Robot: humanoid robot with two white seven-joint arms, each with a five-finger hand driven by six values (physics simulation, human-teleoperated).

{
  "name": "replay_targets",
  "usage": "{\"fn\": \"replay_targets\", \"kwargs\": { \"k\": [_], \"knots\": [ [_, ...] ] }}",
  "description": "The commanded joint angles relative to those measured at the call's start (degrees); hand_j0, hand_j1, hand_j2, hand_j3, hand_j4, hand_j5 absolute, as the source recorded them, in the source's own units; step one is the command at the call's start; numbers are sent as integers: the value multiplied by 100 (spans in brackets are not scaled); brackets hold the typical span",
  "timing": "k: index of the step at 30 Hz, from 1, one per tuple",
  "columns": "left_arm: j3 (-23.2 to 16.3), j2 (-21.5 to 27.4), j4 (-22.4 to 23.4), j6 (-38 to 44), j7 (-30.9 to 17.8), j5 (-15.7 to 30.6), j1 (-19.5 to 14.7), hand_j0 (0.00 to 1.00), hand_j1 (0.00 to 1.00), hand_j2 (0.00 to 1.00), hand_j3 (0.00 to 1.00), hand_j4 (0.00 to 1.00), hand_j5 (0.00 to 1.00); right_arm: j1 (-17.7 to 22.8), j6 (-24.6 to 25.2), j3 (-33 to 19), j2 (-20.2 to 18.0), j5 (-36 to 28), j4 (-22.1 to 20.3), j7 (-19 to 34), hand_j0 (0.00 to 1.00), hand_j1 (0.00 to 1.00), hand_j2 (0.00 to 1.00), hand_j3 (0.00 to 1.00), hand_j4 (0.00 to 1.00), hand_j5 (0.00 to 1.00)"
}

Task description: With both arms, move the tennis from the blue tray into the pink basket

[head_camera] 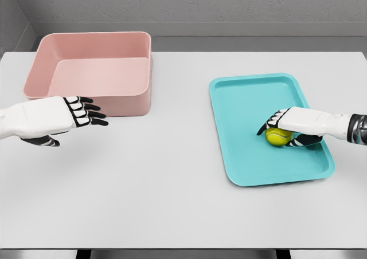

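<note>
Head view: a yellow-green tennis ball lies on a blue tray at the right side of a white table, toward the tray's right edge. The right hand, its arm reaching in from the right, is draped over the ball with the fingers curled down around it and the thumb tucked beneath; the ball peeks out below the knuckles. Across the table, a pink basket stands at the far left. The left hand hovers just in front of the basket's near wall, fingers held straight and slightly spread, pointing right, gripping nothing. Tray and basket sit well apart.
</note>
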Motion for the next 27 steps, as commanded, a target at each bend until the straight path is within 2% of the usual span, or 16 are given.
{"fn": "replay_targets", "kwargs": {
  "k": [1,7,27],
  "knots": [
    [1,7,0,8,25,34,9,100,100,100,100,100,100,0,4,15,1,-8,-1,1,67,67,67,67,67,67],
    [-8,7,0,8,-1,34,9,100,100,100,100,100,100,0,4,15,9,-8,-1,1,59,59,59,59,59,59],
    [-16,-10,0,8,34,42,18,100,100,100,100,100,100,-88,4,-91,-34,-17,-124,-35,56,56,56,56,56,56]
  ]
}}
